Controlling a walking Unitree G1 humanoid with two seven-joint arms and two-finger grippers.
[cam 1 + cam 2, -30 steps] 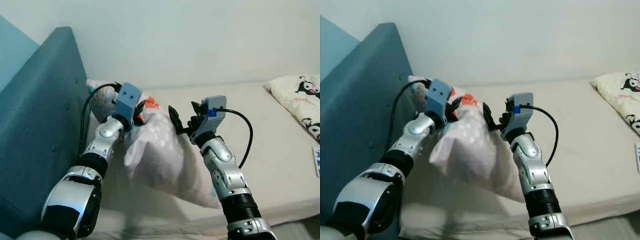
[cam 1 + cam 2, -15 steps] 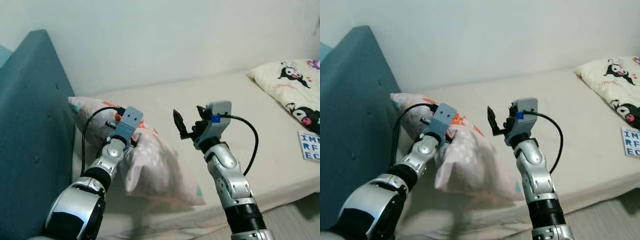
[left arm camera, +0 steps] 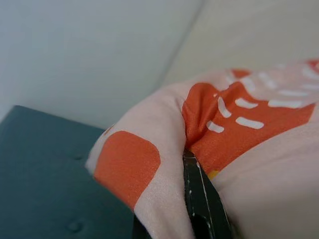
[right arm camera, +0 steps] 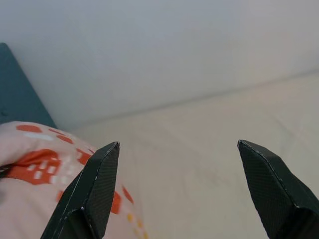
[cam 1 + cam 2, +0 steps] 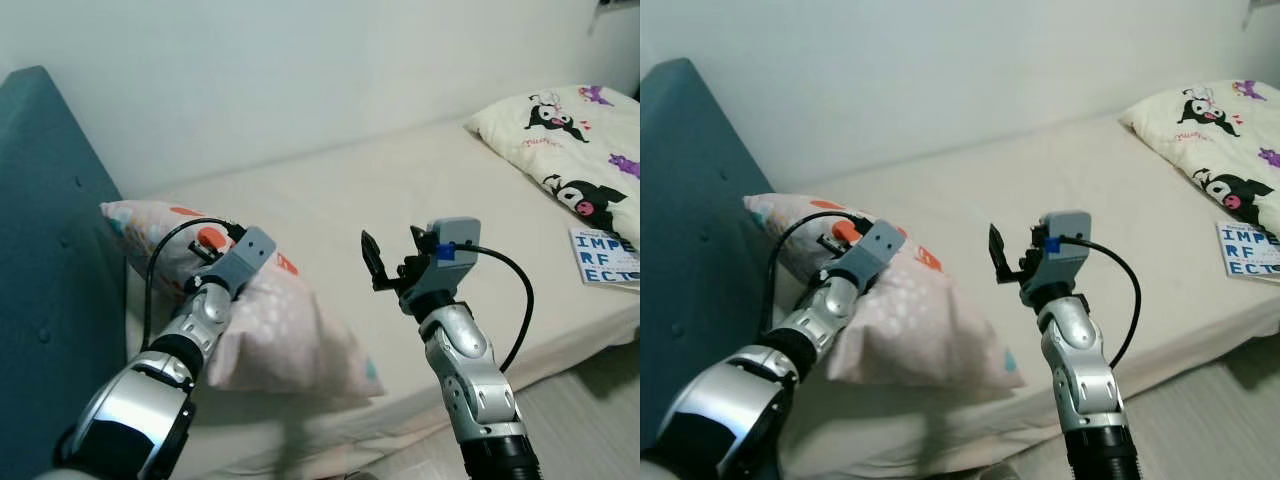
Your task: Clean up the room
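A pink pillow (image 5: 290,325) with orange patches is held tilted up over the bed, its top end against the teal headboard (image 5: 40,250). My left gripper (image 5: 205,255) is at the pillow's top end, shut on a fold of the fabric. In the left wrist view the pillow (image 3: 239,119) wraps around one black finger (image 3: 202,199). My right gripper (image 5: 392,255) hovers open above the mattress (image 5: 400,180), just right of the pillow and apart from it. The right wrist view has its fingertips (image 4: 107,154) spread wide, with nothing between them.
A white pillow (image 5: 560,150) with cartoon prints lies at the far right end of the bed. A card with blue letters (image 5: 605,255) rests near the bed's front edge. Floor (image 5: 590,420) runs along the lower right. A white wall backs the bed.
The pillow, held up off the bed a second ago, is now lower but still held tilted up by the headboard with the left gripper still on it. The view has swung right.
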